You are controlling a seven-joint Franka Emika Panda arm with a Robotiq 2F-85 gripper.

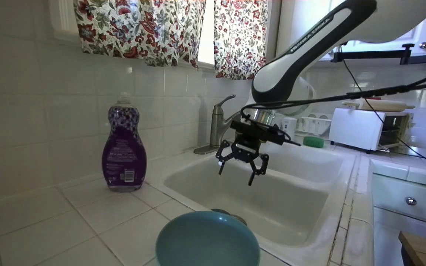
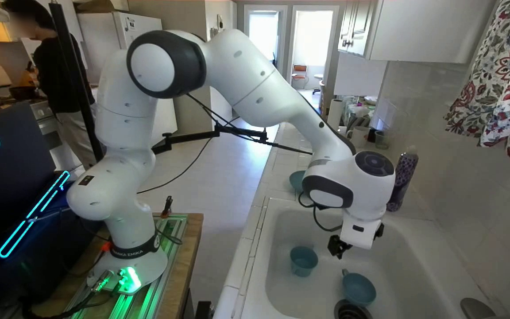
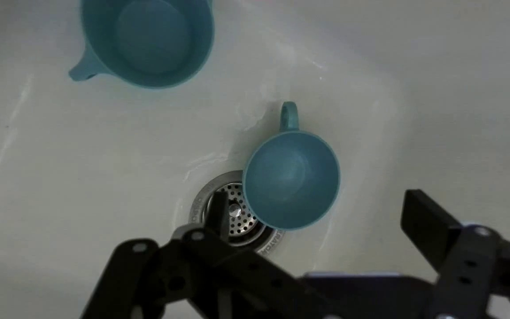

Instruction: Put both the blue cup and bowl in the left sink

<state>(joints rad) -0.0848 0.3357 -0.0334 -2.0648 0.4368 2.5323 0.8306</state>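
Black and set wide apart, the jaws of your gripper (image 1: 235, 178) hang over the left sink (image 1: 283, 210) near the middle of an exterior view, with only air between them. In the wrist view you see your fingers (image 3: 430, 228) at the lower left and the right side of the frame, one crossing your sight of the drain (image 3: 237, 221). Between those tips as you look down, but apart from them, is a small blue cup (image 3: 291, 179), its mouth facing you, its handle pointing to the top of the frame, its round body covering part of the drain, its floor bare to your eye. A second blue cup (image 3: 146, 40) sits at the upper left, cut by the top edge, a stub jutting from its lower left, its floor in plain sight too. You find both cups in an exterior view, lower right, down in the left sink, with the white arm (image 2: 255, 84) arching across the top; which one the task means, you cannot tell from here. Your bowl (image 1: 207, 240) is out on the tiled counter (image 1: 131, 221), bottom centre of an exterior view, beside the sink's rim and cut off by the lower edge. Left of it, a purple bottle (image 1: 124, 162) stands upright on that counter.
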